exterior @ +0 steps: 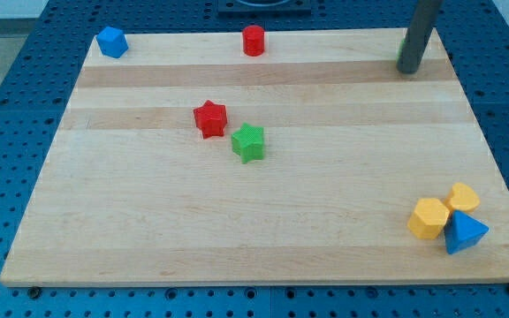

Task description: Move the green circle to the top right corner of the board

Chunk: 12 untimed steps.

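The green circle (400, 49) sits near the board's top right corner. Only a thin green sliver of it shows at the left side of my dark rod, which hides the rest. My tip (409, 70) rests on the wooden board (325, 194) just in front of the green circle, apparently touching it.
A blue block (111, 41) is at the top left corner and a red cylinder (253, 40) at the top middle. A red star (209, 118) and green star (248, 142) sit left of centre. A yellow hexagon (429, 218), yellow heart (463, 197) and blue triangle (463, 234) cluster at the bottom right.
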Each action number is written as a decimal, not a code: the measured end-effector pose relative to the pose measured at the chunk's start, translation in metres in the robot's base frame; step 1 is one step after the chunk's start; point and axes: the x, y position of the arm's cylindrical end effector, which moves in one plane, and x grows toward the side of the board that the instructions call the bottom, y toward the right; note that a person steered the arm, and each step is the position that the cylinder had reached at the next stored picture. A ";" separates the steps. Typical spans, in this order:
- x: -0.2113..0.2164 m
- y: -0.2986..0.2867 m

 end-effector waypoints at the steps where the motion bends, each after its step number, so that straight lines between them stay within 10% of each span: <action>1: 0.013 0.029; 12: -0.048 0.010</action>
